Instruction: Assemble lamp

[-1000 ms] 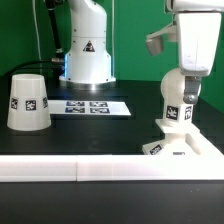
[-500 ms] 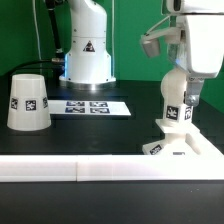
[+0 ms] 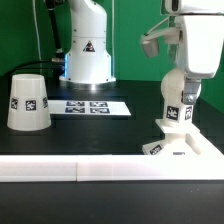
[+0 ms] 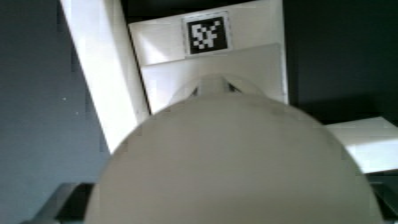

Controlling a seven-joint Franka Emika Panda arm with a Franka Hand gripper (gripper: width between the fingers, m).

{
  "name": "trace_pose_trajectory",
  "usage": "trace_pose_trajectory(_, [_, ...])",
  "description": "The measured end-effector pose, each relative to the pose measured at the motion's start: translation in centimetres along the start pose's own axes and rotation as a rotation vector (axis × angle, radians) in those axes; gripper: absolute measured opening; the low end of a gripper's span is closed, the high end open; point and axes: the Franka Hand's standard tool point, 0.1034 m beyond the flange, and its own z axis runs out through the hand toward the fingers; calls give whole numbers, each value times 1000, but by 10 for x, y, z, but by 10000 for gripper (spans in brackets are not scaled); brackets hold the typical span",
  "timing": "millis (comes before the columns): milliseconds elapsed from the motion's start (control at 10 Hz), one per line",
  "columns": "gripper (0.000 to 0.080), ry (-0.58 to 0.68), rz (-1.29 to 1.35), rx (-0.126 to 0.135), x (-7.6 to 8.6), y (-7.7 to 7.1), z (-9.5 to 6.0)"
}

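The round bulb (image 3: 172,88) stands upright on the flat square base (image 3: 188,148) at the exterior view's right. My gripper (image 3: 181,93) comes down from above and is shut on the bulb's rounded top. In the wrist view the bulb (image 4: 222,160) fills most of the picture and leaves the jaw tips showing at both lower corners, and the base (image 4: 214,62) with its tag lies beyond it. The tapered shade (image 3: 28,102) stands mouth down, alone at the exterior view's left, far from the gripper.
The marker board (image 3: 92,106) lies flat between the shade and the bulb. A long white border bar (image 3: 90,170) runs along the near table edge, right by the base, and shows in the wrist view (image 4: 98,70). The arm's white pedestal (image 3: 87,50) stands behind.
The wrist has turned about its upright axis before gripping the bulb; its side-mounted block swung towards the exterior view's left. Bulb, base and shade stay in place.
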Motion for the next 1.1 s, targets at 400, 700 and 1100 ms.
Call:
trace_pose_trajectory(400, [576,20,398,10,-4,2,-1])
trace_pose_trajectory(700, [577,29,657,13,-4,4,-2])
trace_pose_trajectory(1100, [577,38,933,4,-5,8,-4])
